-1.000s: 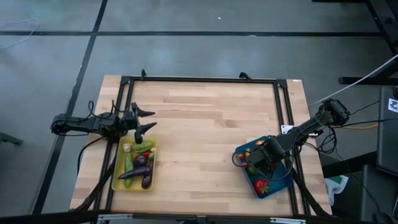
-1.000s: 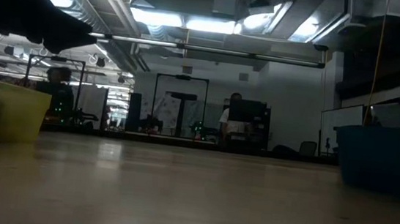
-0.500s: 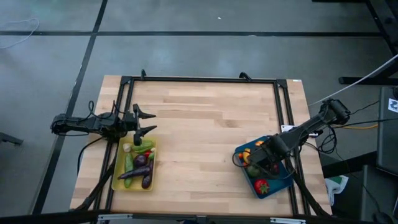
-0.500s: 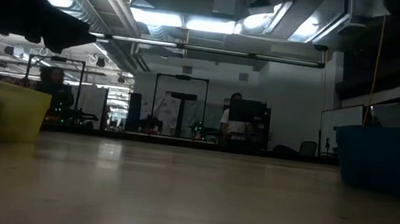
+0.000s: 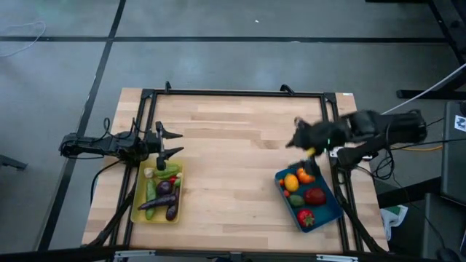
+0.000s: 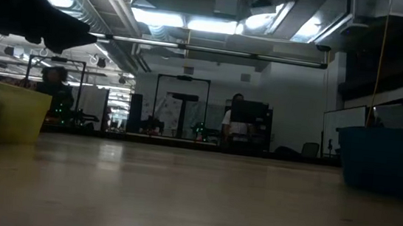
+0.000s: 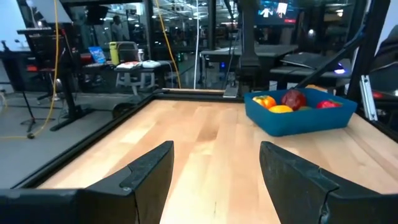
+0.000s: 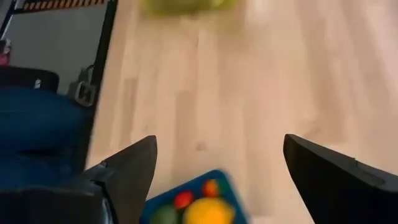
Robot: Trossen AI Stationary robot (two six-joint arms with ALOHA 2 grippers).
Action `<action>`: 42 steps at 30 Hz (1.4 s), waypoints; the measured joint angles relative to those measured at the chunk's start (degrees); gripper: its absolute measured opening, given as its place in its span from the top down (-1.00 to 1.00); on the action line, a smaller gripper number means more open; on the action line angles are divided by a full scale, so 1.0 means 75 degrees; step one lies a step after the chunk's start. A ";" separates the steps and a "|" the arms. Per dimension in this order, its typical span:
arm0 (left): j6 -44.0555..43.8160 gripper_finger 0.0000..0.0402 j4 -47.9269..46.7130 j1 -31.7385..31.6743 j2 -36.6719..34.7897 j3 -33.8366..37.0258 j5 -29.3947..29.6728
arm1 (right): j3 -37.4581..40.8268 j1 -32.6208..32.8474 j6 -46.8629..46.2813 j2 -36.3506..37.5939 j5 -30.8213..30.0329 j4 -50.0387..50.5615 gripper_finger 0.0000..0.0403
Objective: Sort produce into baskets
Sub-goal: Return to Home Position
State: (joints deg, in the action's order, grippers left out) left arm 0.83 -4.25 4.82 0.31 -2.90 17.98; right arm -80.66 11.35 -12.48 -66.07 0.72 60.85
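1. My right tool (image 5: 296,137) hangs in the air over the desk (image 5: 233,164). It is just off one short end of the blue tray (image 5: 329,211), and it touches nothing.
2. Its two fingers stand wide apart with nothing between them. The right wrist view looks down past them at bare wood, with one end of the blue tray below.
3. The blue tray lies by the desk's right rail, turned at an angle to it. In it I see an orange (image 5: 291,182), a dark red apple (image 5: 314,195), a red piece (image 5: 306,217), a green piece (image 5: 295,200) and an orange pepper (image 5: 304,174).
4. The right arm comes in from beyond the right rail, folded, with its wrist pointing toward the desk's middle.
5. My left tool (image 5: 178,141) sits by the left rail, just off one short end of the yellow tray (image 5: 134,207). Its fingers are spread and empty, and it is aimed level across the desk at the blue tray.
6. The left arm lies stretched out low, reaching in from outside the left rail.
7. The yellow tray holds a green cucumber (image 5: 150,191), two purple eggplants (image 5: 166,188) and a red pepper (image 5: 173,179) at the end nearest the left tool.
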 joint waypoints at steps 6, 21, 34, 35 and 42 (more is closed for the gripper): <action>0.0152 -0.17 0.0000 0.0000 0.0001 0.0000 0.0009 | 0.0257 -0.1766 0.1741 0.0275 0.1081 -0.0346 -0.71; 0.0290 -0.17 0.0000 0.0000 0.0001 0.0000 0.0033 | 0.4996 -0.3573 0.1737 0.3733 0.2541 -0.4079 -0.71; 0.0290 -0.17 0.0000 0.0000 0.0000 0.0000 0.0035 | 0.8023 -0.3572 0.1119 0.6702 0.1391 -0.5978 -0.71; 0.0290 -0.17 0.0000 0.0000 0.0001 0.0000 0.0035 | 0.8132 -0.3572 0.1117 0.6892 0.1385 -0.5977 -0.71; 0.0290 -0.17 0.0000 0.0001 0.0001 0.0000 0.0035 | 0.8633 -0.3569 0.1101 0.8164 0.1227 -0.5996 -0.71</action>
State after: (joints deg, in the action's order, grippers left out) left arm 3.01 -4.25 4.83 0.32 -2.90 18.24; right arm -15.92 -15.42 -4.23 -4.84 9.92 15.88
